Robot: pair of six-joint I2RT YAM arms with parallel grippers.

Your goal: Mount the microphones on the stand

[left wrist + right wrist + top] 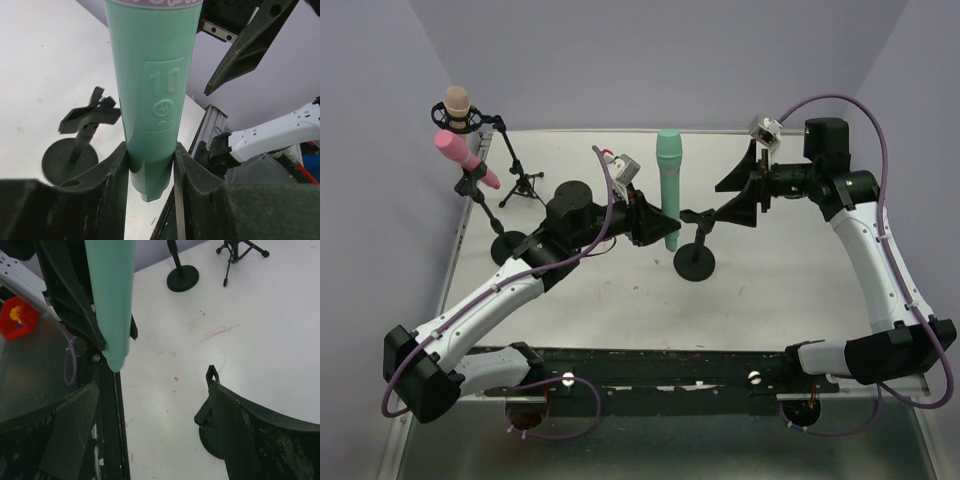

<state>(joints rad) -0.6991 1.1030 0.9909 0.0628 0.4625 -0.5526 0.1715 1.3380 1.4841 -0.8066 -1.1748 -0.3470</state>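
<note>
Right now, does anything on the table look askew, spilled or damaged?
Nothing spilled or broken. The pink stick microphone sits slanted on its black stand, unlike the upright peach-beige microphone behind it. Faint red streaks mark the white table.

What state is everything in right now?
peach microphone: clipped in tripod stand.
pink microphone: clipped in round-base stand, tilted.
teal microphone: gripped near its bottom end by left tool.
third stand: clip empty.
left tool: shut on teal microphone.
right tool: open, holding nothing.

White table (790, 300) is carrying three black stands: tripod stand (523, 187) standing back left, left disc-base stand (508, 246) near it, centre disc-base stand (695, 264) sitting mid-table.
</note>
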